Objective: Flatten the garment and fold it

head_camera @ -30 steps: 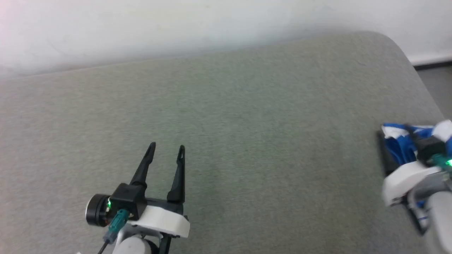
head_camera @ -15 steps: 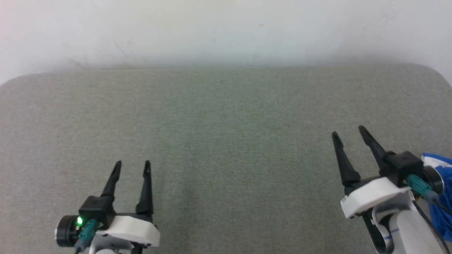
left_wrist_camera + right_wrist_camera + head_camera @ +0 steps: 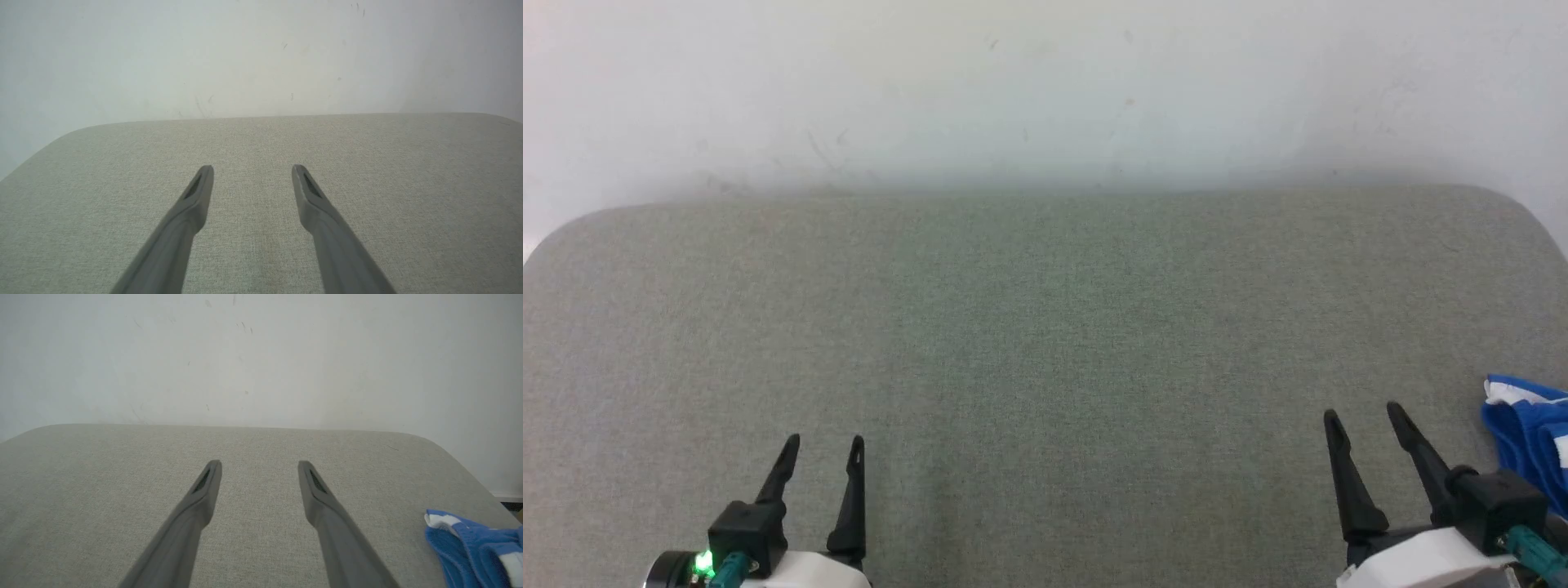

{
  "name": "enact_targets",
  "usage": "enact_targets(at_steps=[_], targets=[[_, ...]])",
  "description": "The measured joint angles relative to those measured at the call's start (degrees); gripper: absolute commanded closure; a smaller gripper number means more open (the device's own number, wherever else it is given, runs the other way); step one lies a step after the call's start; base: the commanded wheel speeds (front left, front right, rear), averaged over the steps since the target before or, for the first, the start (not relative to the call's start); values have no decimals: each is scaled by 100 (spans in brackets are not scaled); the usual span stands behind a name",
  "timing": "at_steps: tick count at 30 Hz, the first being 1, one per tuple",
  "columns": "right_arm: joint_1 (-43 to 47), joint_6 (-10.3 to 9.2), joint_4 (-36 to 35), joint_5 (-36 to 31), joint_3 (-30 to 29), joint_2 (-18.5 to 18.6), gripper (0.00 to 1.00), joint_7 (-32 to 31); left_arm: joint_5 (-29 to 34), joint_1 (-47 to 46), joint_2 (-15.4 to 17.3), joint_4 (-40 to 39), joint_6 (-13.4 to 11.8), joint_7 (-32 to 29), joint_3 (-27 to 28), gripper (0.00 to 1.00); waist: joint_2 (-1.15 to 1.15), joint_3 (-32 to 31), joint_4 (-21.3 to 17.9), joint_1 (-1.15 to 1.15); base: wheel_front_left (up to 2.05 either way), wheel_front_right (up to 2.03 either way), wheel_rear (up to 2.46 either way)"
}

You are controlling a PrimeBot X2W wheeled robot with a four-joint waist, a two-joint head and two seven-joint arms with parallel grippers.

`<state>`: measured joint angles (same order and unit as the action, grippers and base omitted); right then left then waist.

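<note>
The garment [image 3: 1531,433], bright blue cloth with white trim, lies bunched at the right edge of the grey padded surface [image 3: 1045,327]; the right wrist view has the garment [image 3: 474,549] at its lower right. My right gripper [image 3: 1362,413] hangs open just left of it, a short gap away, with nothing between its fingers. At the lower left my left gripper [image 3: 823,443] is open too, far from the cloth. Both wrist views look along spread fingers, left gripper [image 3: 252,167] and right gripper [image 3: 260,462], over bare fabric.
A pale wall [image 3: 1045,90] rises directly behind the surface. The surface's rounded corners sit at the far left and far right, and its right edge [image 3: 486,486] drops off close to the garment.
The head camera has swung, so the whole picture shifted. The right gripper, which a second ago was over the garment, has come off it and now points forward, open and empty.
</note>
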<state>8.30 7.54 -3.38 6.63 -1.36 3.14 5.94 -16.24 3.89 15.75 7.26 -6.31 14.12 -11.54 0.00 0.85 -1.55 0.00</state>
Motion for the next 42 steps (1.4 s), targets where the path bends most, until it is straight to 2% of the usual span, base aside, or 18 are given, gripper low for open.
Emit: enact_targets(at_steps=[14,15,42], targets=[[181,0,-138,48,138,-3,0,-83,0,59,0,69,16,-8,-143,0,0,-144,-80,1,0,0,0],[179,0,-137,47,138,-2,100,-83,1,59,1,69,16,-7,-149,100,0,-144,-80,0,0,0,0],[68,0,-56,-60,138,1,100,-179,275,48,-226,-49,116,-263,78,100,0,-133,-34,0,0,0,0]])
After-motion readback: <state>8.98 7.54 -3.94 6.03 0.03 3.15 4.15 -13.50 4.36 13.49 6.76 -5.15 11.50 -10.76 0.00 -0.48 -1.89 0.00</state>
